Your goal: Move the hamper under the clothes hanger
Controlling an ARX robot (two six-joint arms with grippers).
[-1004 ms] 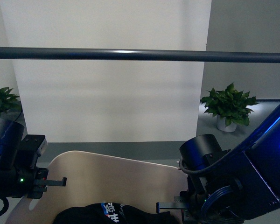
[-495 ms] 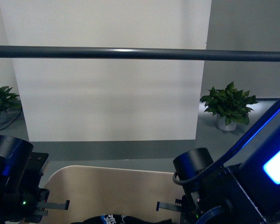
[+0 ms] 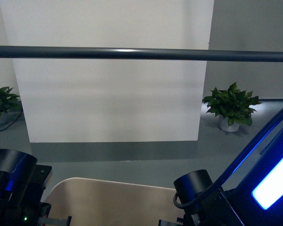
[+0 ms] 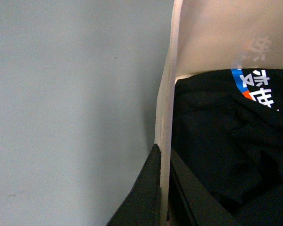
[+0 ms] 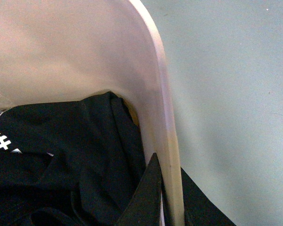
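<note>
The clothes hanger's dark grey bar (image 3: 141, 53) runs level across the whole front view, above and beyond the hamper. The beige hamper (image 3: 113, 200) shows only as its far rim and wall at the bottom edge. My left gripper (image 3: 54, 219) and right gripper (image 3: 169, 221) sit at its two sides, mostly cut off. In the left wrist view my left gripper (image 4: 163, 149) is shut on the hamper's rim (image 4: 166, 108). In the right wrist view my right gripper (image 5: 169, 162) is shut on the rim (image 5: 161, 103). Black clothing (image 4: 226, 141) with a printed patch lies inside, also in the right wrist view (image 5: 70, 141).
A white wall panel (image 3: 108, 94) stands behind the bar. A potted plant (image 3: 231, 107) stands on the grey floor at the right and another (image 3: 2, 102) at the left. Grey floor (image 4: 70, 103) lies beside the hamper on both sides.
In the front view the hamper and both grippers have sunk lower in the picture. The black clothing has dropped out of that view. The bar has kept its place.
</note>
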